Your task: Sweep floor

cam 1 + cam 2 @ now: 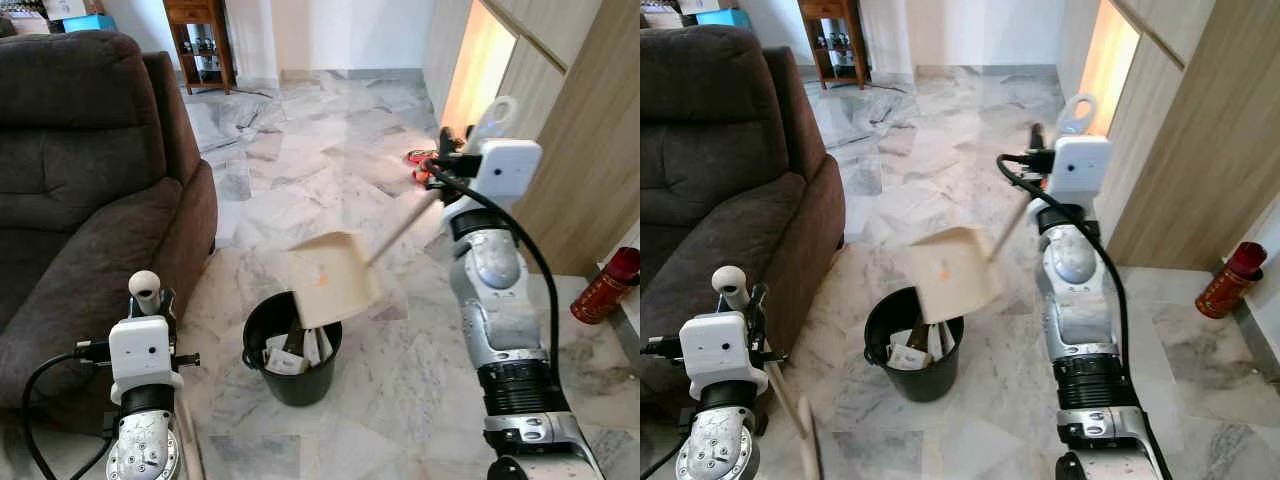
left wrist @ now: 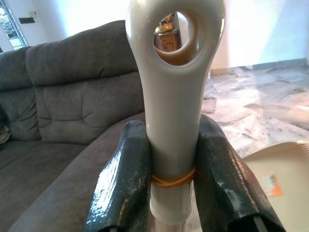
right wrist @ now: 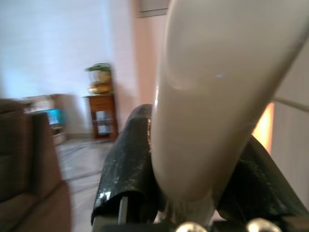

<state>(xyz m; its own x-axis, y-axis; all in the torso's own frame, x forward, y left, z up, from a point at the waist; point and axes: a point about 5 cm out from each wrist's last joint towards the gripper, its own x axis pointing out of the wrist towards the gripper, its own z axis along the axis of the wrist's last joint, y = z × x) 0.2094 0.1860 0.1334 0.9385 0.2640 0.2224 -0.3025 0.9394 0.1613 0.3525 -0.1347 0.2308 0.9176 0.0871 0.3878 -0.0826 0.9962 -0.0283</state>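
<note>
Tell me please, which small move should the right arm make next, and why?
Probably move the empty dustpan back away from the bin: the right pincer holds its handle, and the pan hangs tilted above the black bin, which already holds scraps.

A dark brown fabric sofa (image 1: 80,190) stands on the left of a pale marble floor (image 1: 320,170). A small wooden shelf stand (image 1: 200,45) sits by the far white wall. A red fire extinguisher (image 1: 605,285) stands beside tan wooden cabinet doors (image 1: 570,150) on the right.
</note>
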